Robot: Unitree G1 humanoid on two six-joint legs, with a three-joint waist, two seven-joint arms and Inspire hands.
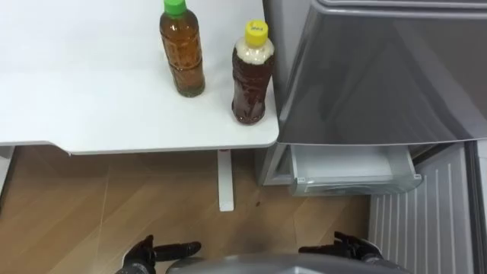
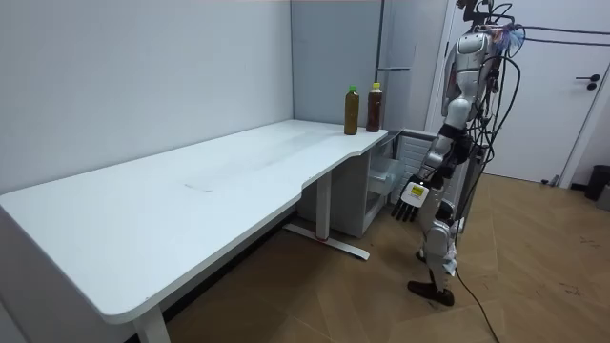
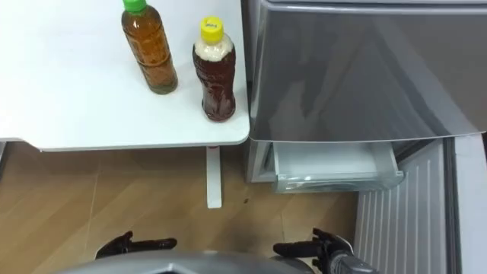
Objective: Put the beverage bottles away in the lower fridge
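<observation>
As green-capped bottle (image 1: 182,49) stands beside yellow-capped bottle (image 1: 252,74), lower fridge (image 1: 354,171) open

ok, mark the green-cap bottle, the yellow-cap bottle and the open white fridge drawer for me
green-cap bottle (image 1: 182,57): left eye view, middle of its body.
yellow-cap bottle (image 1: 252,82): left eye view, middle of its body.
fridge drawer (image 1: 354,183): left eye view, its front wall.

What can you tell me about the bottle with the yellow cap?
The yellow-capped bottle looks like clear plastic with a waisted body. It holds dark brown drink, with a pale layer under the cap. It stands upright and closed on the white table, near the corner by the fridge, apart from the green-capped bottle. Only the table touches it.
</observation>
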